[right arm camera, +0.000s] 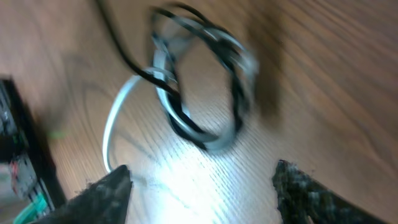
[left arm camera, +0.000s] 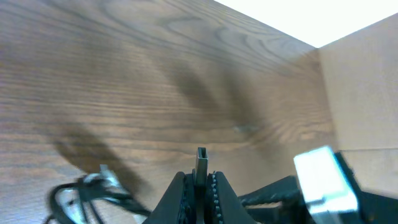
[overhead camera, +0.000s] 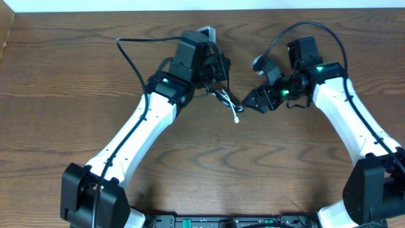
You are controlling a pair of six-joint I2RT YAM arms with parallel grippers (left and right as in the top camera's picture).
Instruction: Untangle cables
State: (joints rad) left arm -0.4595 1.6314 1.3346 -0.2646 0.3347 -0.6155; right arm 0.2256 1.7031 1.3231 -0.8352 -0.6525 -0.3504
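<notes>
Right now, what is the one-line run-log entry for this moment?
left claw: shut on plug | right claw: open, empty, facing cables | cables: black and white, tangled coil hanging from left claw

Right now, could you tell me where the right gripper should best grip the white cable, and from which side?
Probably the white cable where it curves free, left of the coil in the right wrist view: it lies alone there, so the open right gripper can straddle it from above without catching the black cable.

No readable text, label or number in any view.
</notes>
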